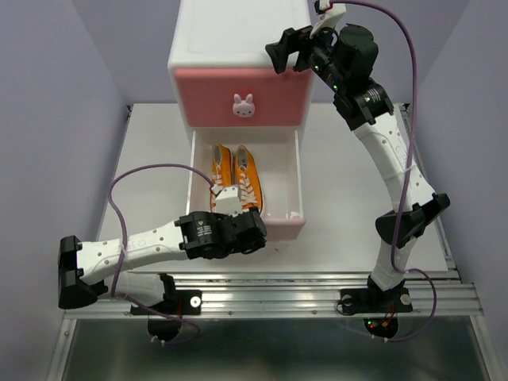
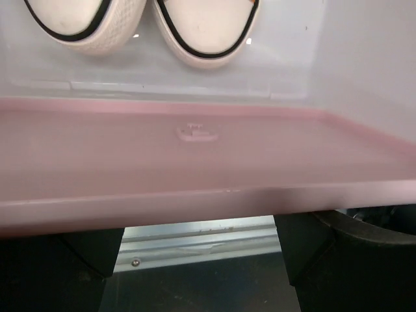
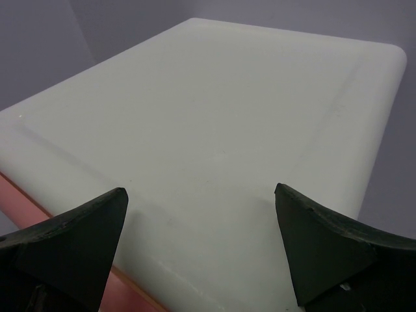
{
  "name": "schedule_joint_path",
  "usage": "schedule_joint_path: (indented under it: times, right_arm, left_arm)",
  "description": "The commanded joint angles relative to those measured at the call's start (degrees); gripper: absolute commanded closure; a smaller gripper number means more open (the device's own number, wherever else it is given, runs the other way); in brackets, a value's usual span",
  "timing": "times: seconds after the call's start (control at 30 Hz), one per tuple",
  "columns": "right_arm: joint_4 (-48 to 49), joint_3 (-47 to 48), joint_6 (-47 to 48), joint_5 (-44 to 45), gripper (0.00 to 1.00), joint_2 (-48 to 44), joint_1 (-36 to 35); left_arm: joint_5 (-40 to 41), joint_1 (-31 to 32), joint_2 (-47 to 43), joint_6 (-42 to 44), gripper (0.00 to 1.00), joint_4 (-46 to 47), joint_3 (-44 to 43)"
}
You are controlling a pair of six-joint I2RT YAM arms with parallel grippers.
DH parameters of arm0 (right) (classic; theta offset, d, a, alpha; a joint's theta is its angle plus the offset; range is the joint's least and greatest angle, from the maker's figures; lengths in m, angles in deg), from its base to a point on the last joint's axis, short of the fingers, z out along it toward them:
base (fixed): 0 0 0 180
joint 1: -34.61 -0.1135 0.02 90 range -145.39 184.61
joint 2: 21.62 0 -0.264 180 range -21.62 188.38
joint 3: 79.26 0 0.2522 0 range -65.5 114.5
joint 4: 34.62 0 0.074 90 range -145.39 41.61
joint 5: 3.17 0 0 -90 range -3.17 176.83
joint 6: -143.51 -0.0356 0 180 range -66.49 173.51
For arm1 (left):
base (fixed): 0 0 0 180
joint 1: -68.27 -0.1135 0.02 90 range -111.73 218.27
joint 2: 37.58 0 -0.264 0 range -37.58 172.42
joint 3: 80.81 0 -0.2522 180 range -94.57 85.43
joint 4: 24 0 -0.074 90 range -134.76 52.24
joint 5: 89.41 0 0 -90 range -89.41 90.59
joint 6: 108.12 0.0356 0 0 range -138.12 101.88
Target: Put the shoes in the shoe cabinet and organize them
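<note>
Shoes (image 2: 201,29) in drawer (image 2: 195,162), beyond left tool (image 2: 198,263)

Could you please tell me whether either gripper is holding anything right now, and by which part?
Nothing is held. The left gripper is open at the pulled-out pink drawer front. The right gripper is open above the cabinet top.

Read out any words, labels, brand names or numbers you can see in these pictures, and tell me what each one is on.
None can be read.
On the drawer front, a small raised mark: too blurred to read.
On the shoes and cabinet: no label or brand visible.
</note>
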Motion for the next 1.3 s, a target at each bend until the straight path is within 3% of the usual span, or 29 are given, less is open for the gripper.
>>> schedule_joint_path:
  times: [0.0,0.13,0.37,0.5,0.83,1.03,1.27]
  right_arm:
    - [-16.5,-4.0,-1.5,1.9,0.0,1.8,-0.5]
    - [-16.7,-3.7,-1.1,2.7,0.0,1.7,-0.5]
    - [-16.6,-3.6,-2.0,3.0,0.0,2.1,-0.5]
    - [-16.6,-3.8,-2.1,3.4,0.0,2.3,-0.5]
    - [-16.4,-5.0,-1.4,4.4,0.0,2.0,-0.5]
    - [-16.0,-6.2,-2.6,4.4,0.0,1.1,-0.5]
    - [-14.1,-11.0,-5.3,6.1,0.0,-2.8,-0.5]
  left_arm:
    - [7.5,-7.4,-1.7,9.2,0.01,5.1,-1.6]
    - [10.0,-12.0,0.7,14.9,0.01,6.6,-5.5]
    - [9.0,-19.5,5.9,24.8,0.01,18.9,-9.1]
    - [10.2,-24.0,9.1,26.5,0.01,21.5,-12.8]
    - [5.6,-31.1,14.2,24.3,0.01,34.3,-15.8]
    - [6.1,-34.5,23.9,24.5,0.01,35.7,-23.4]
    - [9.4,-38.8,31.0,18.6,0.01,35.4,-32.2]
